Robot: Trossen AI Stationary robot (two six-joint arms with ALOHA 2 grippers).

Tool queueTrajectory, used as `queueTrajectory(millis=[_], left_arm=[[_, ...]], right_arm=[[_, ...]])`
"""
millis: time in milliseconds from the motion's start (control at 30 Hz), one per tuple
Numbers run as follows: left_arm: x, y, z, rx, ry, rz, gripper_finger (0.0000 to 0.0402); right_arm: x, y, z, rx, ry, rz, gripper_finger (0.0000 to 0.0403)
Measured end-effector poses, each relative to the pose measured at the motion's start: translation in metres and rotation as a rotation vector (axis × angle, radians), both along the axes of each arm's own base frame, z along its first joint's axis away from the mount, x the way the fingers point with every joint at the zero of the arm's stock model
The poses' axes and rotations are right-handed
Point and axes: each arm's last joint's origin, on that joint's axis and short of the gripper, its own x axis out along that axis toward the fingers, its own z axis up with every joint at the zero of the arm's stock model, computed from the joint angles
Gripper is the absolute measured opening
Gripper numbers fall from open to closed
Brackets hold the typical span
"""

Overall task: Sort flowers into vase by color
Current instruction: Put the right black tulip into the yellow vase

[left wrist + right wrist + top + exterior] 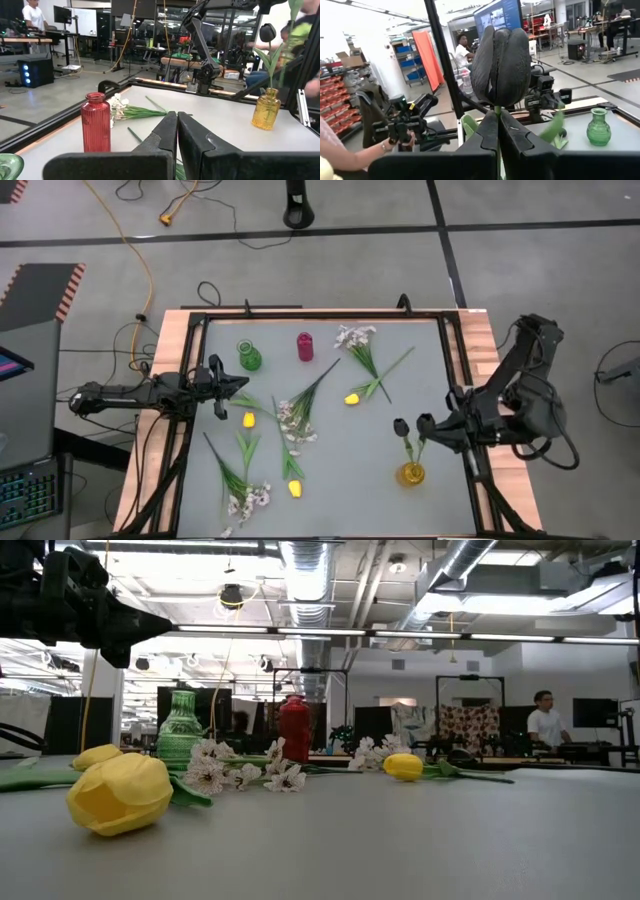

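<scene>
A dark near-black tulip (401, 425) stands with its stem in the yellow vase (411, 473) near the table's right edge. My right gripper (424, 424) is at the tulip just under the head and is shut on it. My left gripper (226, 389) hovers shut at the table's left side, on the near side of the green vase (249, 357), touching nothing. The red vase (305, 346) stands beside the green one. Yellow tulips (249, 419) (352, 397) (295, 488) and white blossom sprays (355, 337) (295, 420) (248, 500) lie flat on the table. My right gripper pinches the dark tulip's stem (496, 111) between its two fingers, just below the head (500, 65). The fingers come level from the table's right side and lie across the stem. The tulip stands upright, its lower stem in the yellow vase (265, 109).
The table has a raised black frame (455, 370) along its edges. The loose flowers fill the table's middle and near-left part. Bare grey surface shows between the yellow vase and the middle flowers. People show in the room beyond the table.
</scene>
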Motion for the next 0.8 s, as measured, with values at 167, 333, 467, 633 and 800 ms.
queueTrajectory(millis=[167, 333, 467, 633, 800], left_arm=[[0.0000, 0.0000, 0.0001, 0.000, 0.000, 0.000, 0.0000], [0.0000, 0.0000, 0.0001, 0.000, -0.001, 0.000, 0.0000], [0.0000, 0.0000, 0.0001, 0.000, -0.001, 0.000, 0.0000], [0.0000, 0.0000, 0.0001, -0.001, -0.001, 0.000, 0.0000], [0.0000, 0.0000, 0.0001, -0.002, -0.001, 0.000, 0.0000]], right_arm=[[-0.0013, 0.0084, -0.0043, -0.029, 0.013, 0.027, 0.0029], [-0.0021, 0.0108, -0.0070, -0.060, 0.026, 0.014, 0.0029], [-0.0028, 0.0082, -0.0057, -0.074, 0.024, -0.023, 0.0029], [-0.0032, 0.0074, -0.0052, -0.074, 0.023, -0.023, 0.0029], [-0.0032, 0.0074, -0.0060, -0.082, 0.027, -0.023, 0.0029]])
